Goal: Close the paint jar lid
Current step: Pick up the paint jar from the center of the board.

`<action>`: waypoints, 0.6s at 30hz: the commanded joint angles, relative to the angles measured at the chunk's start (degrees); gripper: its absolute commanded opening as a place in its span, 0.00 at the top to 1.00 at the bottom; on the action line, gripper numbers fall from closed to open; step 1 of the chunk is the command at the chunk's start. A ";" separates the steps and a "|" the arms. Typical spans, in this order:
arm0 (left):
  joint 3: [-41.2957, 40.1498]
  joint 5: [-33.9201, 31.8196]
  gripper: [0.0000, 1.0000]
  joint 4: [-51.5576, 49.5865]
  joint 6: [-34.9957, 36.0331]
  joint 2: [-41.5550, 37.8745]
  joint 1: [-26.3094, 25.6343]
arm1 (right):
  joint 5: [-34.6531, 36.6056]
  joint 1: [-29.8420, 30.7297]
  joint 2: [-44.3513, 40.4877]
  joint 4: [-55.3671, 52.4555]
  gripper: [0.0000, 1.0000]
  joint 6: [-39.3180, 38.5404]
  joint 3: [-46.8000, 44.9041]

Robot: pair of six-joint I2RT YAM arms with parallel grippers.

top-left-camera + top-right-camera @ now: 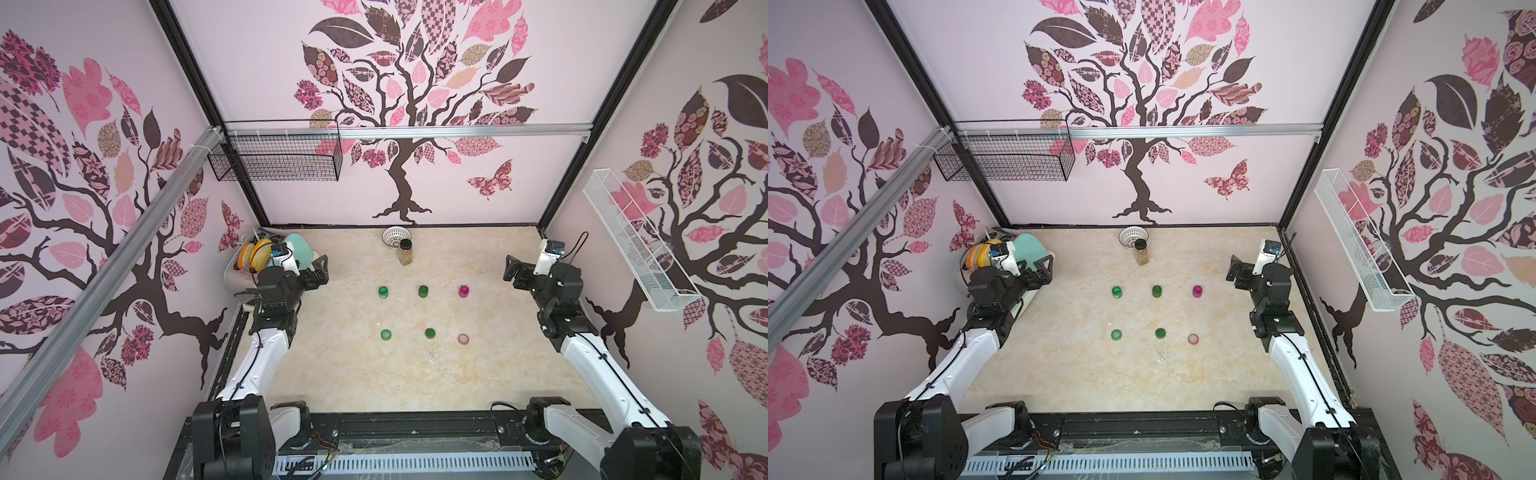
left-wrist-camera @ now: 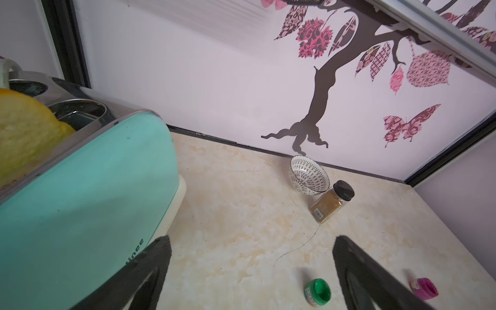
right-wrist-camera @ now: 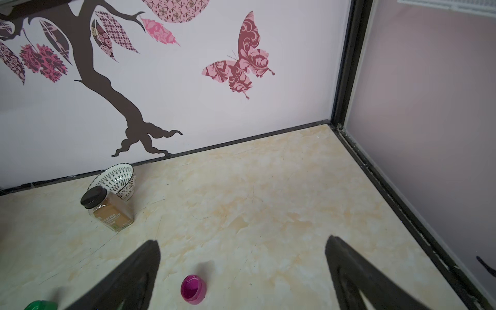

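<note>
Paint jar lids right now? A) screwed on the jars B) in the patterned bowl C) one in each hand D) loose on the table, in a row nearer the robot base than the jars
D: the light green round lid, dark green round lid and pale pink round lid lie flat on the beige marble-pattern table, apart from the open green paint jar, open dark green paint jar and open magenta paint jar behind them.

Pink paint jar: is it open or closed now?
Open. In the right wrist view the pink jar shows paint in its mouth, no lid on. In a top view the pink lid lies apart from it.
</note>
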 commanded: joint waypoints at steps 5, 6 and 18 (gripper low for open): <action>7.27 11.75 0.02 -12.04 -7.72 1.87 1.05 | -12.18 0.33 1.35 -11.34 0.06 2.77 6.66; 8.08 15.36 0.02 -12.31 -8.47 2.47 1.62 | -13.15 1.04 1.56 -12.18 0.07 2.63 7.24; 6.75 7.50 0.02 -17.66 3.88 -5.98 -9.03 | -2.33 24.27 10.40 -24.75 0.12 -4.67 18.32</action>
